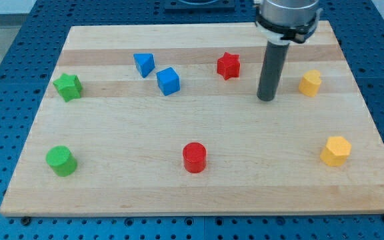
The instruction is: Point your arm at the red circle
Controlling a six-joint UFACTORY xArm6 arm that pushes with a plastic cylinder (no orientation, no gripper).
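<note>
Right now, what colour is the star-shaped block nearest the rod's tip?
Red: the red star, seen in the camera view, left of my tip.

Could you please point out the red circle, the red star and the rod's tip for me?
red circle (pixel 194 155): camera view, on its flat top face.
red star (pixel 229 65): camera view, on its top centre.
my tip (pixel 266 99): camera view, on the rod's very end.

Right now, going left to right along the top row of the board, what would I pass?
Green star → blue triangle → blue cube → red star → my tip → yellow block.
</note>
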